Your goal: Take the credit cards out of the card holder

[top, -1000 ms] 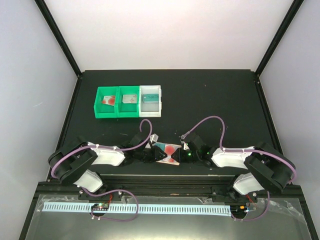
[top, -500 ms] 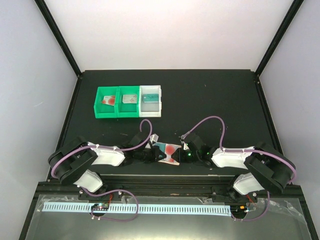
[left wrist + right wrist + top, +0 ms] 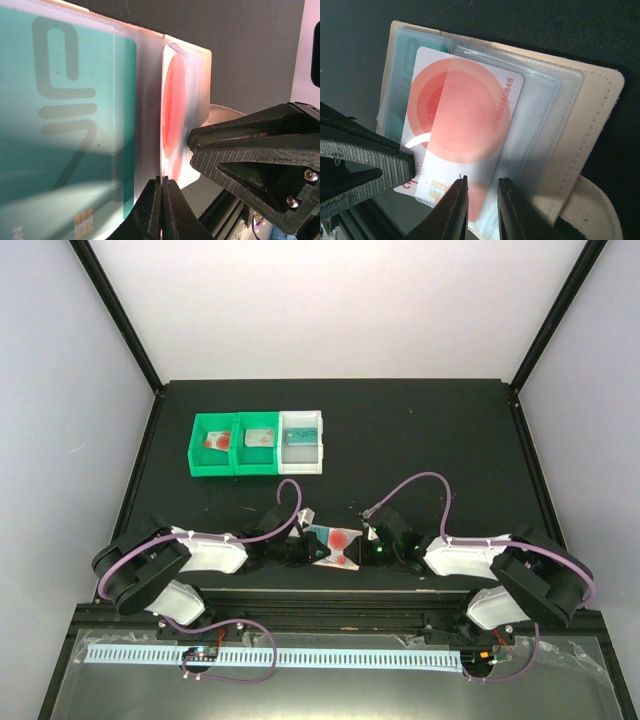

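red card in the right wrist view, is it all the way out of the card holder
No, a clear sleeve of the card holder covers much of the red card.

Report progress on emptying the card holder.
Done: cards lie in all three bins. In hand: the right end effector is part open over the card holder; the left end effector is pinched shut at its edge. Left: the red card and teal card sit in its pockets.

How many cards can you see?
5. Red-pink card in the left bin, grey card in the middle bin, teal card in the white bin. Second teal card and red-circle card in the card holder. More may hide inside.
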